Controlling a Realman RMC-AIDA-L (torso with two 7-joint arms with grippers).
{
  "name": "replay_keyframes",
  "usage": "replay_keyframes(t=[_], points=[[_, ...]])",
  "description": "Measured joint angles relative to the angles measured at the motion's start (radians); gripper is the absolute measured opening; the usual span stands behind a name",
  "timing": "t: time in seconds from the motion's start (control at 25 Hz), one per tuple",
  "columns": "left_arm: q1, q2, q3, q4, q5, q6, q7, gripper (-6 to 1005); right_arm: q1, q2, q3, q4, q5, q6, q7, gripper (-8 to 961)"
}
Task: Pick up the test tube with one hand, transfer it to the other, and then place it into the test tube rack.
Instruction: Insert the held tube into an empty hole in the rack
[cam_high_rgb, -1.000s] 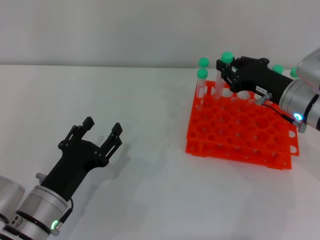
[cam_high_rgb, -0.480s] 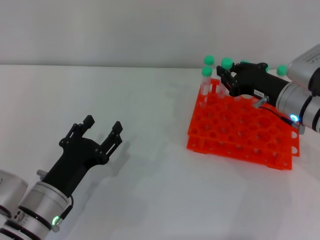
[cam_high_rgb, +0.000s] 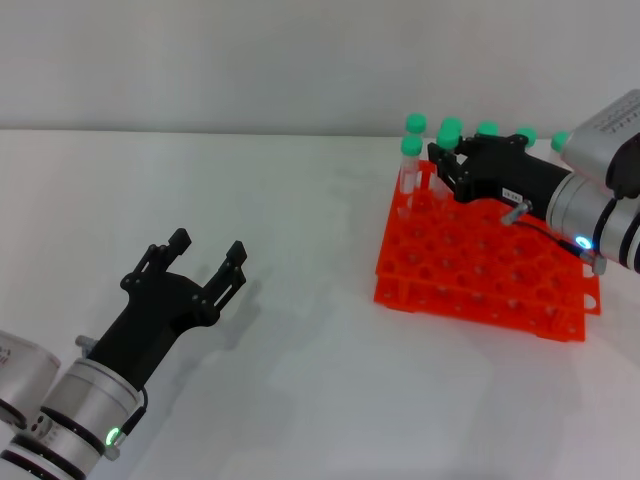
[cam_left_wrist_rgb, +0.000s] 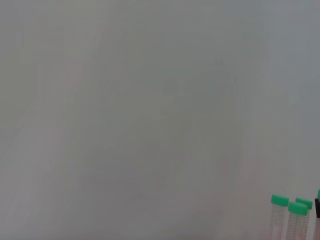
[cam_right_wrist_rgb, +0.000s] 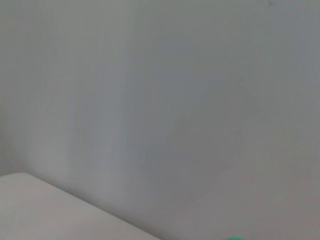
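The orange test tube rack (cam_high_rgb: 480, 265) stands on the white table at the right. My right gripper (cam_high_rgb: 448, 160), the black hand with the white label, reaches over the rack's back row. Its fingers are closed around a green-capped test tube (cam_high_rgb: 450, 131) that stands upright with its lower end down in the rack. Several more green-capped tubes stand in the back rows, one at the left corner (cam_high_rgb: 410, 148). My left gripper (cam_high_rgb: 207, 252) is open and empty, low over the table at the lower left, far from the rack. Three capped tubes (cam_left_wrist_rgb: 280, 201) and part of a fourth show in the left wrist view.
The table's white surface (cam_high_rgb: 300, 220) stretches between the two arms. A plain grey wall runs behind the table. The right wrist view shows the wall and a table corner (cam_right_wrist_rgb: 20, 200).
My right gripper has lowered the held tube into the rack's back row. The rack has shifted a little. The left arm has barely moved.
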Motion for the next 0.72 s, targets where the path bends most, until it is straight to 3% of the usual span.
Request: replay_keyframes(t=[0.68, 0.72], points=[[-0.008, 0.000, 0.000, -0.001, 0.000, 0.006, -0.002, 787, -0.025, 0.000, -0.056, -0.012, 0.057, 0.033, 0.015, 325], [-0.008, 0.000, 0.000, -0.001, 0.000, 0.007, -0.004, 787, -0.034, 0.000, -0.056, -0.017, 0.058, 0.024, 0.015, 366]])
